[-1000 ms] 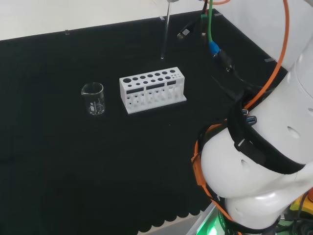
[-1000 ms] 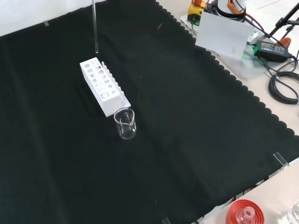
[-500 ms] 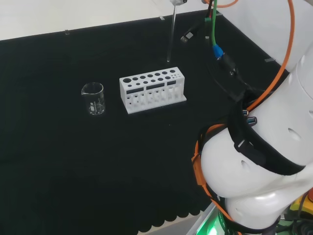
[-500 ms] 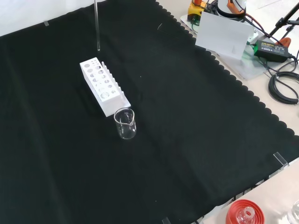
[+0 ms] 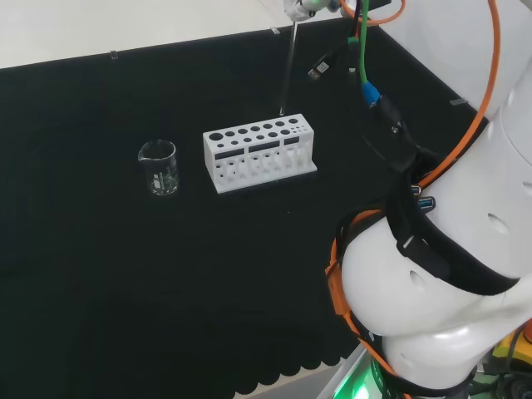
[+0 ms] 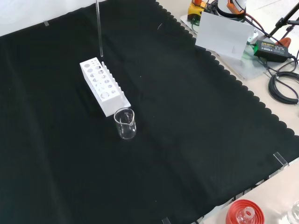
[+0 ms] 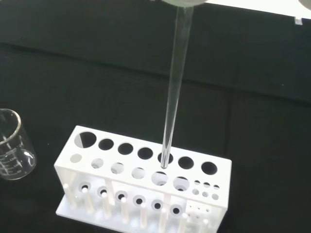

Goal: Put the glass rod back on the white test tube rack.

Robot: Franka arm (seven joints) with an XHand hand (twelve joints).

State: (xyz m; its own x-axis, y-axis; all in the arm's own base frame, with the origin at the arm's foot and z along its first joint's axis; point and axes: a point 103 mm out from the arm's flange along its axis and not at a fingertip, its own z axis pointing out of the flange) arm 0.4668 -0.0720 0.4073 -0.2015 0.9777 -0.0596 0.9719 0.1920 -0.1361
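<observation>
I held the glass rod point(image 7: 174, 92) upright above the white test tube rack point(image 7: 146, 184); hand point(image 5: 301, 7) state indeterminate. Centring over one hole before lowering seemed advisable.

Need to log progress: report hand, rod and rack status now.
Hand at head view's top edge, grip unclear. Glass rod upright, tip just above white test tube rack, not yet seated. Beaker stands apart; nothing blocking.

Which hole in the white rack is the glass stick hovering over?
The glass stick hangs above a large back-row hole, third from the small-hole end of the rack, not touching it.
</observation>
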